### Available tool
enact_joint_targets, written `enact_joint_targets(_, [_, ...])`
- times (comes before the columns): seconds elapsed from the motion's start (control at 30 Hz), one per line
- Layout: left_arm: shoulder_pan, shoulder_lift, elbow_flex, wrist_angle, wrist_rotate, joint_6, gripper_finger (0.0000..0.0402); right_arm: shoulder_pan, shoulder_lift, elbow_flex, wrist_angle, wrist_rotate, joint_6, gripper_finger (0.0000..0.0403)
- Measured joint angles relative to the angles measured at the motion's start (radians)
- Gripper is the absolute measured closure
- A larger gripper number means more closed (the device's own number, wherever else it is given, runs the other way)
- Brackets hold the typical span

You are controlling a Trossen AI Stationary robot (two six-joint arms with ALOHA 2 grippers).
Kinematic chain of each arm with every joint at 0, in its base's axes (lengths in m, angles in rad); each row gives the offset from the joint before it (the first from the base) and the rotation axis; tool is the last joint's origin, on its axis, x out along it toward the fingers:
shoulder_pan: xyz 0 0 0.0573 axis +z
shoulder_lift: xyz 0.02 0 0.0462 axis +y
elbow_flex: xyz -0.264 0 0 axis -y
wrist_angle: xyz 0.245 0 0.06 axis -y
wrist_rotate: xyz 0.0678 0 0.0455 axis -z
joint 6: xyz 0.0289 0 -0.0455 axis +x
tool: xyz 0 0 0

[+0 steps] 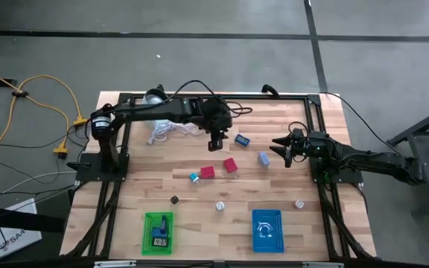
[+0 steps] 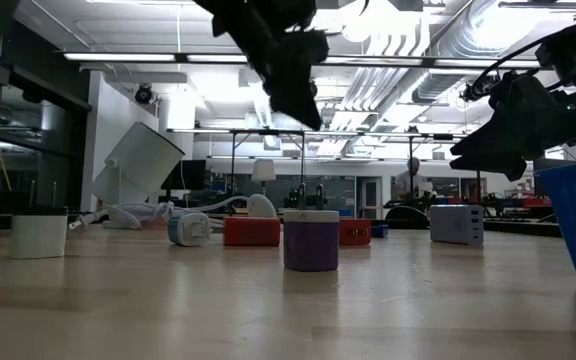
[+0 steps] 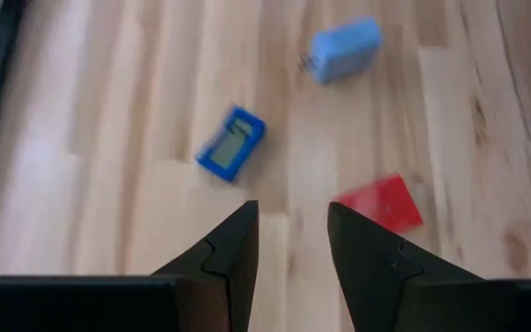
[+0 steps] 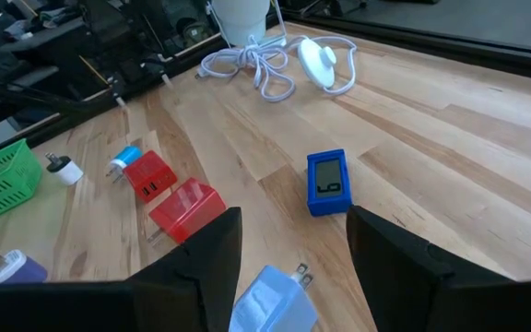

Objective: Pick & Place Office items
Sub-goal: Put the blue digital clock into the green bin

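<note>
The left gripper hangs above the bench with its fingers slightly apart and nothing between them. The blue clock lies at its 3 o'clock, one red block at 5. Descending from here, it could straddle neither piece and nudge one aside. The right gripper hovers released and empty, a pale blue charger just below its fingertips. Other items lie scattered toward the green and blue baskets.

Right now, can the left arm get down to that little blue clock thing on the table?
Probably yes. The left gripper hangs above bare wood just short of the blue clock, fingers parted with nothing between them, and nothing lies between it and the clock.
</note>
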Motion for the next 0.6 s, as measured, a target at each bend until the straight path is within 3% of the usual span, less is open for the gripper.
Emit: enact_joint_targets(0.6, [-0.006, 0.012, -0.001, 0.060, -0.005, -0.003, 0.0275, 0.000, 0.000, 0.000, 0.000, 0.001, 0.000, 0.0219])
